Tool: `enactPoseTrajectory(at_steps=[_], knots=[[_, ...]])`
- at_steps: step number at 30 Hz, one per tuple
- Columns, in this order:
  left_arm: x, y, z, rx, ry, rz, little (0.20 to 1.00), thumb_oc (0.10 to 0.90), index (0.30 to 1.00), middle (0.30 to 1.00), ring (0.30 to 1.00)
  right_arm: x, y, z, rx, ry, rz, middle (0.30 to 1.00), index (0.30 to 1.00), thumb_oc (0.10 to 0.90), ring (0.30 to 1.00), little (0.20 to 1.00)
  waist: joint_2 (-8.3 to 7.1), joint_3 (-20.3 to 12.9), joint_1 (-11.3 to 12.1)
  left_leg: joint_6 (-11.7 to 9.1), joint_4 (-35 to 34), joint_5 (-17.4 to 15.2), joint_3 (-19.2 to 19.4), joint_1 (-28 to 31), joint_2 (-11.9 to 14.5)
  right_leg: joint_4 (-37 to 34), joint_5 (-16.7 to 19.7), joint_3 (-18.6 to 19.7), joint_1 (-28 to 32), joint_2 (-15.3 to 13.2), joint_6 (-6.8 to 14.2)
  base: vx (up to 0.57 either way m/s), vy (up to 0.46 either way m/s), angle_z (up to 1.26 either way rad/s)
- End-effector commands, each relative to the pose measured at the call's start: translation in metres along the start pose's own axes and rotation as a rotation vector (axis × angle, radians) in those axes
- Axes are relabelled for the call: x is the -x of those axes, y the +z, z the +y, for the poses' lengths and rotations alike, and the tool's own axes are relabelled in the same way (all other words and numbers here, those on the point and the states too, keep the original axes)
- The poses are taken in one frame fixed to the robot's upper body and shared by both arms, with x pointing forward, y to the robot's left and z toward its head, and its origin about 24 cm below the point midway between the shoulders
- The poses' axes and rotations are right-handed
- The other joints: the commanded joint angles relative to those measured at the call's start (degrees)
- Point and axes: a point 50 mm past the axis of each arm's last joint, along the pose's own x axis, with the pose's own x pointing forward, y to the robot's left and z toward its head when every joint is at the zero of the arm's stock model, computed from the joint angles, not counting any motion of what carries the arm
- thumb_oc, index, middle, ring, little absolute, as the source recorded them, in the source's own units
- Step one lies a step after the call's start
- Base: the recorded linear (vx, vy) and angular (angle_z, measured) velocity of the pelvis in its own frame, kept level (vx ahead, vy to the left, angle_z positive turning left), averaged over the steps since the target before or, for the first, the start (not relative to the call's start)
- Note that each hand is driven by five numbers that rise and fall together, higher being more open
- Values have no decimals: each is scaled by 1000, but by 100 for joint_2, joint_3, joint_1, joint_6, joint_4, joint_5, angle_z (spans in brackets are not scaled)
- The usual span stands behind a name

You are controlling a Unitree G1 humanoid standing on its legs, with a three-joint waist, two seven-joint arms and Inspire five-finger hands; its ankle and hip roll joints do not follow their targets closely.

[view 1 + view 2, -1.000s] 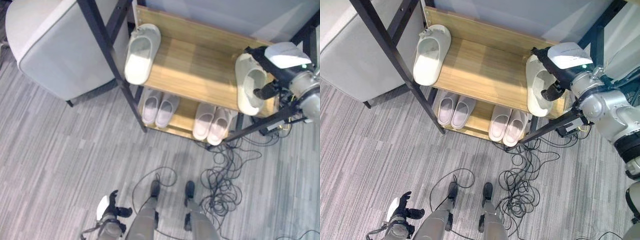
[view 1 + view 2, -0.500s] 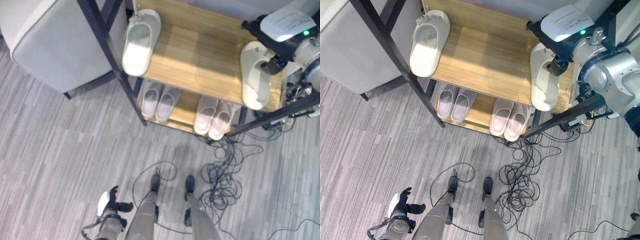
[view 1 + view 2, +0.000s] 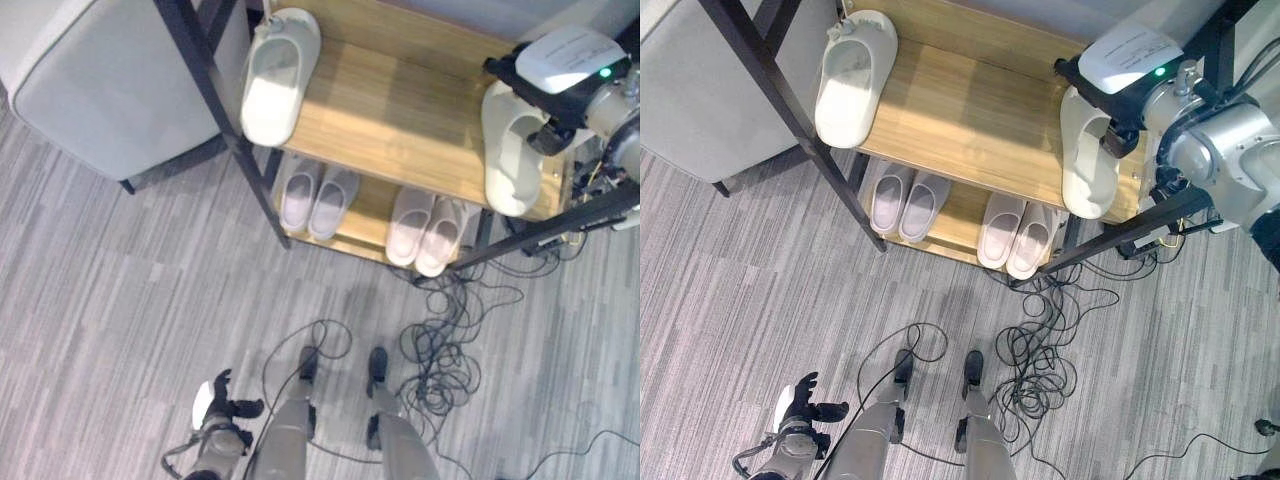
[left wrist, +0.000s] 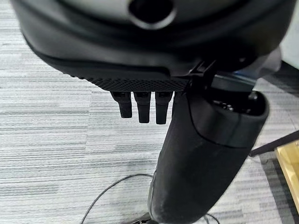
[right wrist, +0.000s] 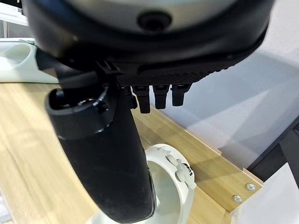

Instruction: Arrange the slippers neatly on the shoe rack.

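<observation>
One right hand with thumb inside the cream slipper on the rack's top shelf, fingers relaxed.

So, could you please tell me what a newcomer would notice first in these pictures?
Probably the right hand reaching onto the top shelf of the shoe rack, its thumb inside the cream slipper at the right end. A matching slipper lies at the left end, and two pale pairs sit below.

Grey striped carpet covers the floor. A light grey armchair on dark legs stands beside the rack, near its black frame. A pale wall rises behind, lit from above.
</observation>
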Motion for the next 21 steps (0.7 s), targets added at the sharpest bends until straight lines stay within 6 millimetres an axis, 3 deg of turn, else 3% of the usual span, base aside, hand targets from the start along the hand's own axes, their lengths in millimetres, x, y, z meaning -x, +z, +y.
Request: enactPoseTrajectory(at_steps=[1, 10, 21], knots=[[-4, -12, 24, 19, 91, 38, 900, 800, 900, 900, 900, 16, -44, -64, 96, -158, 156, 900, 900, 800, 900, 900, 22, -31, 146, -341, -919, 412, -485, 246, 141, 5, -542, -112, 569, 73, 220, 0, 0, 0], [-1, -18, 18, 8, 67, 57, 900, 800, 900, 900, 900, 24, -54, -52, 152, -111, 192, 900, 900, 800, 900, 900, 49, -23, 121, -351, -948, 445, -508, 201, 134, 3, -527, -131, 482, 84, 202, 0, 0, 0], [-1, -17, 18, -12, 57, 41, 900, 800, 900, 900, 900, 28, -70, -57, 154, -158, 277, 900, 900, 800, 900, 900, 107, -73, 161, -368, -988, 464, -523, 141, 127, -7, -533, -167, 414, 93, 192, 28, -16, -2]])
